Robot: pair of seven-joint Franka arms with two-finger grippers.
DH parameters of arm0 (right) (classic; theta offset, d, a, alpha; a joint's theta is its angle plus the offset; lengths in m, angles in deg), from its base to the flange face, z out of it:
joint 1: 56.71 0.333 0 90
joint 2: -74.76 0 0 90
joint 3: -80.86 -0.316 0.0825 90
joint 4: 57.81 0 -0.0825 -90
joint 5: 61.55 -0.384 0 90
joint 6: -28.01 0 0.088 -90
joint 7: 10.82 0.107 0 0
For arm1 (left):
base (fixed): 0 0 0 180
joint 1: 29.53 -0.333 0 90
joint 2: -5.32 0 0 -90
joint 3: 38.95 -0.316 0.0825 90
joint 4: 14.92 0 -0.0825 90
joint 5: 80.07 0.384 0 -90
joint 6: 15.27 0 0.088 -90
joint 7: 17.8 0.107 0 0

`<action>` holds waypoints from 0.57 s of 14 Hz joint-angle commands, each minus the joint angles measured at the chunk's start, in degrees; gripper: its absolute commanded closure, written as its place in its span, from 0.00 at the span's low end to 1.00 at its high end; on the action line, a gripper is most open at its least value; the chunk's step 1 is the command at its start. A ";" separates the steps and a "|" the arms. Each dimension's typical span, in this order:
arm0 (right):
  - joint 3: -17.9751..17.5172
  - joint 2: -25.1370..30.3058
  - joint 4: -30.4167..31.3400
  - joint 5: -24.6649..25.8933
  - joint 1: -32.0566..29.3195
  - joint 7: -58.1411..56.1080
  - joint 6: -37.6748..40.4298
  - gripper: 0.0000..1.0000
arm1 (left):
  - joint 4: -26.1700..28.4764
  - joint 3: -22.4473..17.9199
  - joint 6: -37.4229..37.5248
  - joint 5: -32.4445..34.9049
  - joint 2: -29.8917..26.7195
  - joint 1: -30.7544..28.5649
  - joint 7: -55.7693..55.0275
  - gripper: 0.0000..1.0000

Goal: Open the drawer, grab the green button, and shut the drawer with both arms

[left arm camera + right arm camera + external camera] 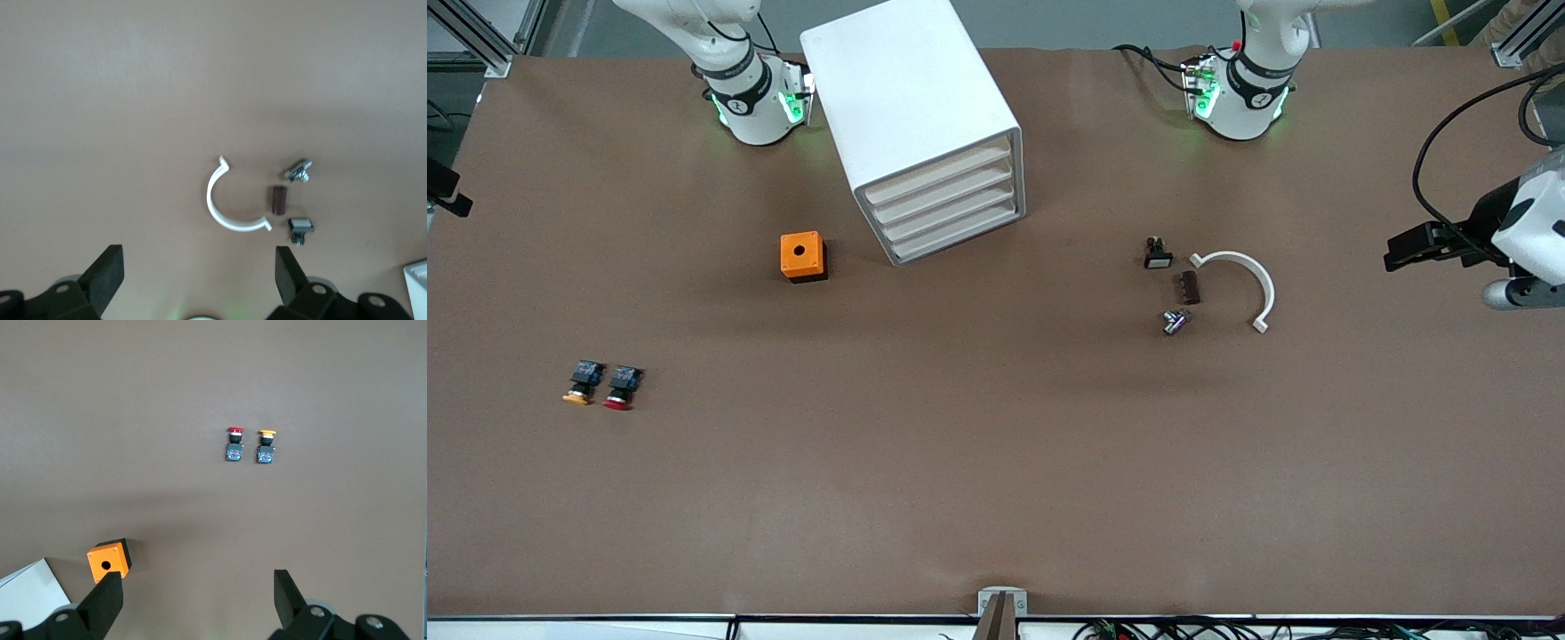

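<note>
White four-drawer cabinet [925, 124] is being kept closed, green button unseen | left gripper [200, 277], right gripper [197, 600] are being held high over worktop [996, 462], jaws apart, left moving, right waiting.

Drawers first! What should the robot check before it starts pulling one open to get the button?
1. All four drawers of the white drawer cabinet shut: ok, none opened yet.
2. Green button in sight: not ok; only the orange-capped button and red-capped button show.
3. Left gripper open and empty, over bare table: ok.
4. Right gripper open and empty: ok.
5. Table in front of the drawers free: ok; the orange box sits beside the cabinet.
</note>
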 commanded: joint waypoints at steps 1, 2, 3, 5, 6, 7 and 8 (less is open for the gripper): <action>0.14 1.32 1.35 0.24 0.08 -0.26 -0.06 0.00 | -0.63 -0.11 1.50 -0.18 2.53 0.16 -0.06 0.00; 0.14 1.32 1.35 0.24 0.08 -0.26 -0.06 0.00 | -0.72 -0.11 1.50 -0.18 3.67 0.42 -0.14 0.00; 0.14 1.32 1.35 0.32 0.08 -0.26 -0.06 0.00 | -0.80 -0.11 1.50 -0.18 4.81 0.77 -0.23 0.00; 0.14 1.32 1.35 0.32 0.08 -0.35 -0.06 0.00 | -0.72 0.42 1.50 -0.27 7.80 1.13 -0.41 0.00; 0.14 1.32 1.35 0.24 0.08 -0.35 0.03 0.00 | -0.72 0.77 1.50 -0.27 8.77 1.22 -0.41 0.00; 0.14 1.32 1.35 0.32 0.08 -0.35 0.03 0.00 | -0.80 0.86 1.50 -0.27 9.82 1.83 -0.50 0.00; 0.14 1.32 1.35 0.32 0.08 -0.35 0.03 0.00 | -0.89 0.86 1.50 -0.27 11.14 2.27 -1.11 0.00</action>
